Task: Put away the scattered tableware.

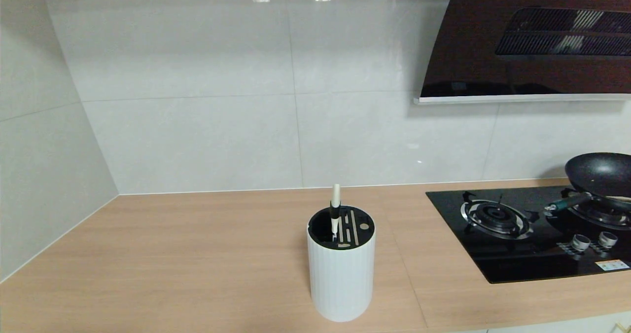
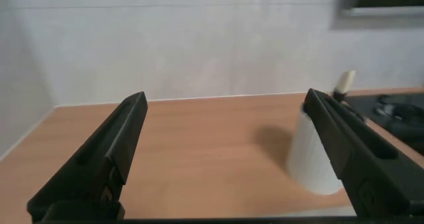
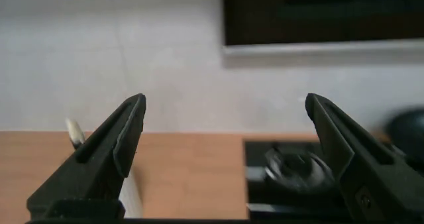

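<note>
step: we judge stowing nearly done, utensil (image 1: 335, 208) upright in holder (image 1: 340, 278) on tabletop (image 1: 197, 254) | left claw (image 2: 224, 101) and right claw (image 3: 225, 101) apart, empty | next: we check toward hob (image 1: 517, 256) at 3 o'clock

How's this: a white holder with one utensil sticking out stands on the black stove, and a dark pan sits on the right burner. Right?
Not quite. The head view shows the white holder on the wooden counter, beside the black stove, not on it. One utensil does stick out, and the dark pan does sit on the right burner.
</note>
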You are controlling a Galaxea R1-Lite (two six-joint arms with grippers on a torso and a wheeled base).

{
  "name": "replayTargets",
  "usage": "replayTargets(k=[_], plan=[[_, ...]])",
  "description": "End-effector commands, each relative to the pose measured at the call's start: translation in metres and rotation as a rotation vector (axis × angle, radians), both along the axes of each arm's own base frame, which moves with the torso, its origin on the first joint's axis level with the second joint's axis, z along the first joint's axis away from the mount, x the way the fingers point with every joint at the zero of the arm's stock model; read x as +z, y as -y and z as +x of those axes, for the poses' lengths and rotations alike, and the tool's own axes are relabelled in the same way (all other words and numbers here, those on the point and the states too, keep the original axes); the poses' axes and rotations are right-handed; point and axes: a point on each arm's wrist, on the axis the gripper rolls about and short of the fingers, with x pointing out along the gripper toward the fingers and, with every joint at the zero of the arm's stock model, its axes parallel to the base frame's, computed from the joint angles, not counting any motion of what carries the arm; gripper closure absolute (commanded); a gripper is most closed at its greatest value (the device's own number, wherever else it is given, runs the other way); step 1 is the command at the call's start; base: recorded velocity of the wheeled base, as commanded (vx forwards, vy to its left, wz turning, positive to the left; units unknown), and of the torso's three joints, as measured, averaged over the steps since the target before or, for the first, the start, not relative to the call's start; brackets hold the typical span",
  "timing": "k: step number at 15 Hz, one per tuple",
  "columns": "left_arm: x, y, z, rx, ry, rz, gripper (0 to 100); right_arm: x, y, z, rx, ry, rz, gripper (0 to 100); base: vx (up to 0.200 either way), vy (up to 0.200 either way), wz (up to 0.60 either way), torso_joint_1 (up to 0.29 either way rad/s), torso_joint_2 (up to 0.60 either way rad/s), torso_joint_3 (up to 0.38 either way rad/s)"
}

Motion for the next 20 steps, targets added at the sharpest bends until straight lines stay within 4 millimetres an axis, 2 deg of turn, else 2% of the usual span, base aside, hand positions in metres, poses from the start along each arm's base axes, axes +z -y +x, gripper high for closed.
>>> replayTargets(k=[1,4,6,7,8,11,13,15,18,20], plan=[[-0.02,-0.008,-0.036,0.087,0.109,-0.034,0,-0.037,0.005,-0.059,-0.146,0.09,0.01,0,0.0,0.0,0.0,0.0,0.0,0.0],[-0.018,0.0,-0.033,0.211,0.087,-0.022,0,-0.053,-0.003,-0.075,-0.103,0.133,-0.024,0,0.0,0.0,0.0,0.0,0.0,0.0],[-0.023,0.005,-0.031,0.272,0.066,-0.007,0,-0.059,-0.002,-0.07,-0.133,0.108,-0.016,0,0.0,0.0,0.0,0.0,0.0,0.0],[-0.03,0.01,-0.032,0.332,0.064,-0.006,0,-0.069,-0.002,-0.063,-0.156,0.066,-0.011,0,0.0,0.0,0.0,0.0,0.0,0.0],[-0.049,0.013,-0.035,0.328,0.077,0.013,0,-0.087,-0.001,-0.053,-0.191,-0.004,-0.011,0,0.0,0.0,0.0,0.0,0.0,0.0],[-0.09,0.012,-0.006,0.346,-0.013,0.014,0,-0.133,0.0,-0.026,-0.234,-0.046,-0.014,0,0.0,0.0,0.0,0.0,0.0,0.0],[-0.127,0.014,0.012,0.295,-0.087,0.053,0,-0.141,-0.001,-0.025,-0.204,-0.11,-0.03,0,0.0,0.0,0.0,0.0,0.0,0.0],[-0.128,0.015,0.014,0.22,-0.043,0.053,0,-0.145,-0.002,-0.025,-0.169,-0.15,-0.047,0,0.0,0.0,0.0,0.0,0.0,0.0],[-0.132,0.019,0.015,0.043,-0.083,0.052,0,-0.149,-0.003,-0.024,-0.121,-0.181,-0.054,0,0.0,0.0,0.0,0.0,0.0,0.0],[-0.133,0.019,0.015,0.031,-0.089,0.054,0,-0.149,-0.003,-0.024,-0.12,-0.181,-0.051,0,0.0,0.0,0.0,0.0,0.0,0.0]])
